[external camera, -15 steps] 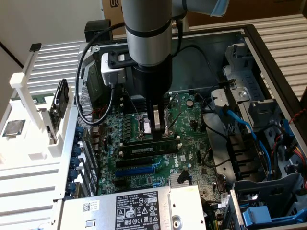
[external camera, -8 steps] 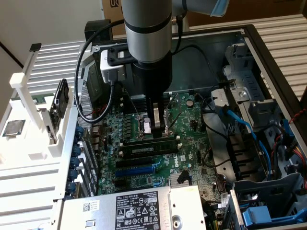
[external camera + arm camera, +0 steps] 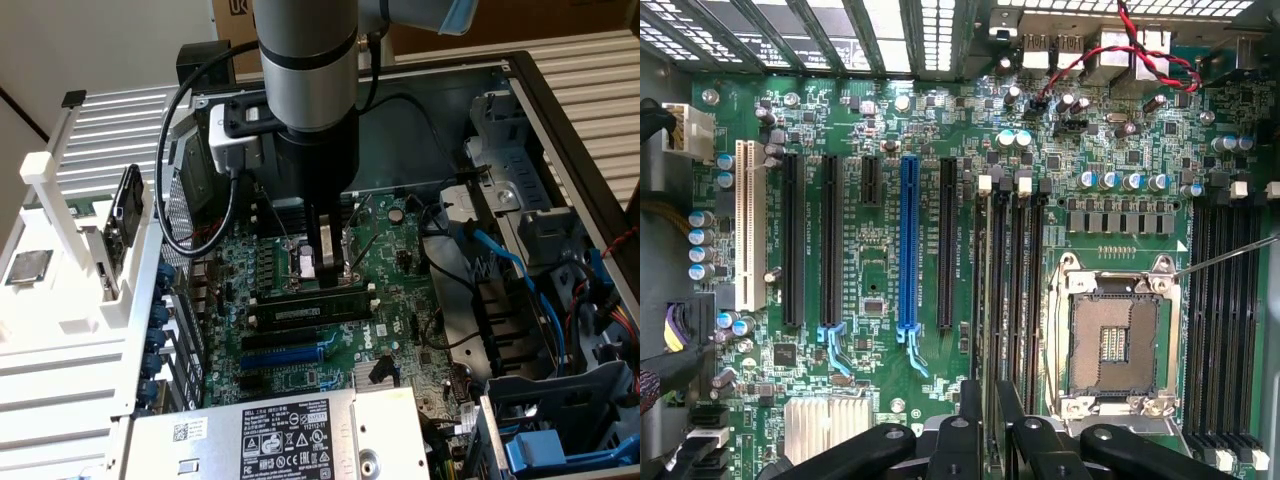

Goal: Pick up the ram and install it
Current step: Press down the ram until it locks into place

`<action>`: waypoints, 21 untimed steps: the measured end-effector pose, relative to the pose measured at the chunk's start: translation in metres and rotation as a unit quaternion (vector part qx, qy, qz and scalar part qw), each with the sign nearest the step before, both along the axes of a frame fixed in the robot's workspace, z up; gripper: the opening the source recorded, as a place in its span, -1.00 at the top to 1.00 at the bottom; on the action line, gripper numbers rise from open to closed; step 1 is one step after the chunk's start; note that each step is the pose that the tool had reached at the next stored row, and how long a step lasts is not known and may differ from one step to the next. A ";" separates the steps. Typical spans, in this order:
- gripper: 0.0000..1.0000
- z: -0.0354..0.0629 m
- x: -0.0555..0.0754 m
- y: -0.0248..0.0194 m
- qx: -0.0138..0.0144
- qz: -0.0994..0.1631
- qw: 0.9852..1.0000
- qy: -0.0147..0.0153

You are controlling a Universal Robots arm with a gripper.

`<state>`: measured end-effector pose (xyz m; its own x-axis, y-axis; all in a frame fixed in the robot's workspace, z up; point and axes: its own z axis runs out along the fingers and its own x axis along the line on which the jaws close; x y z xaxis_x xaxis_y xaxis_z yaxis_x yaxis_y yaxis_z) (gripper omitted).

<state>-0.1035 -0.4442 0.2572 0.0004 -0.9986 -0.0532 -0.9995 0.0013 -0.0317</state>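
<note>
Pincer (image 3: 327,275) hangs low over the mobo (image 3: 290,385), inside the open PC case (image 3: 560,130), just above the CPU socket (image 3: 308,262) and the memory slots on its near side. In the wrist view the pincer (image 3: 989,392) is released: the two fingers (image 3: 970,430) stand apart w/ a narrow gap, and I can make out nothing clamped between them.

The ram (image 3: 310,312) is not in the pincer. It stands on edge in a black slot just near of the socket, pale label facing the exterior cam, white end clips at both ends. The blue slot (image 3: 290,352) lies nearer, bare.

Status, my read: pick-up done, stick brought to its slot and let go, so the task is most of the way through. I can't confirm from here whether it is pressed fully home or the end clips have latched. I also can't tell if the fingertips touch the ram's top edge or hover just over it.

White parts holder (image 3: 90,300) sits at the exterior view's left, well apart from the pincer.
</note>
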 end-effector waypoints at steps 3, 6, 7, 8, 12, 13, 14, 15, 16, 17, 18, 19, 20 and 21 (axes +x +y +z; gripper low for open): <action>0.77 0.0000 0.000 0.0000 0.000 0.000 1.000 0.000; 0.80 0.0000 0.000 0.0000 0.000 0.000 1.000 0.000; 0.80 0.0000 0.000 0.0000 0.000 0.000 1.000 0.000; 0.80 0.0000 0.000 0.0000 0.000 0.000 1.000 0.000; 0.80 -0.0004 -0.003 0.0000 0.000 0.000 1.000 -0.001; 0.80 -0.0005 -0.004 0.0000 0.000 0.000 1.000 -0.001; 0.80 -0.0008 -0.005 0.0001 0.000 0.000 1.000 -0.001; 0.80 -0.0021 -0.008 0.0000 0.000 0.000 1.000 -0.002; 0.80 -0.0025 -0.010 0.0000 0.000 0.000 1.000 -0.003; 0.80 -0.0028 -0.011 0.0000 0.000 0.000 1.000 -0.003; 0.80 -0.0037 -0.011 0.0000 0.000 0.000 1.000 -0.003; 0.80 -0.0040 -0.011 0.0000 0.000 0.000 1.000 -0.002; 0.80 -0.0040 -0.011 0.0000 0.000 0.000 1.000 -0.001; 0.80 -0.0039 -0.011 -0.0001 0.000 0.000 1.000 -0.001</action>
<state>-0.1148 -0.4443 0.2532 0.0005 -0.9986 -0.0532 -0.9994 0.0013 -0.0337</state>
